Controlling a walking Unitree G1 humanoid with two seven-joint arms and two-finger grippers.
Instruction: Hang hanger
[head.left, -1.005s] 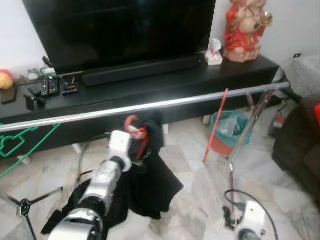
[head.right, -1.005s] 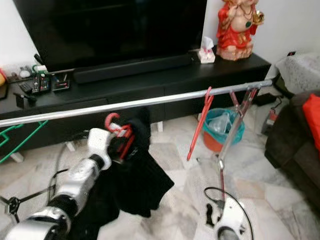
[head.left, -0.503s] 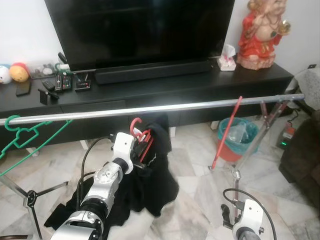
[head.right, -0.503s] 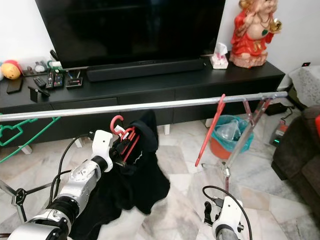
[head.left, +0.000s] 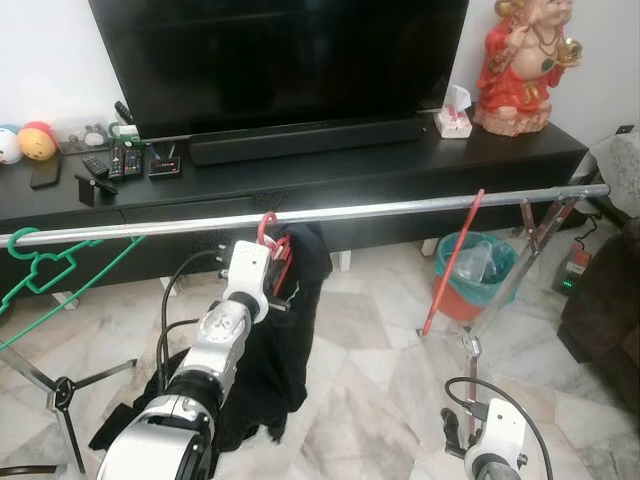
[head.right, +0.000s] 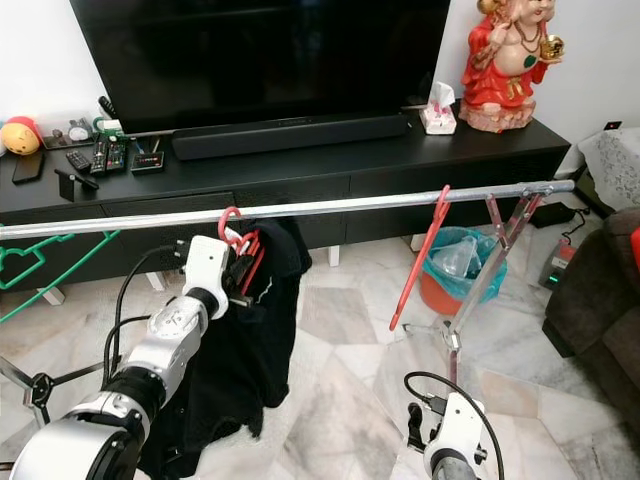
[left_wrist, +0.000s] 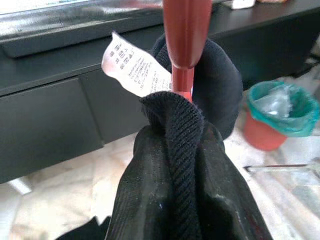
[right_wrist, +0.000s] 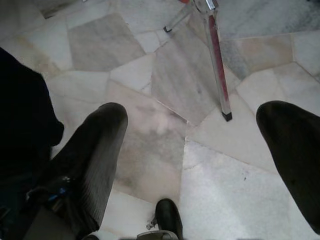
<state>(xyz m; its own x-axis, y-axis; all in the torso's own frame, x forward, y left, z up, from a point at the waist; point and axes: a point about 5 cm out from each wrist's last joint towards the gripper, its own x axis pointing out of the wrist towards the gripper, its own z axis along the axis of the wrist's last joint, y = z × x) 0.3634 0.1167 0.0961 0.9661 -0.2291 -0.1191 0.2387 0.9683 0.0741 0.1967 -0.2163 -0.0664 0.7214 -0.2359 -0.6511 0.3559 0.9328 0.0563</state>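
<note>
Left gripper (head.left: 268, 262) squeezes the red hanger (head.right: 238, 250) with the black shirt (head.left: 280, 330), its hook right at the silver rail (head.left: 400, 209). Next, drop the hook over the rail.

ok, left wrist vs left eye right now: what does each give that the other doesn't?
Left wrist alone: the white care label beside the red hanger's neck, and the ribbed knit of the black garment bunched on it.

Left eye alone: the left end effector holding that hanger's hook up at the metal rail, the green hanger and second red hanger on the rail, the TV, and the right end effector low over the floor.

Both: hanger, garment, black TV cabinet, teal bin.
</note>
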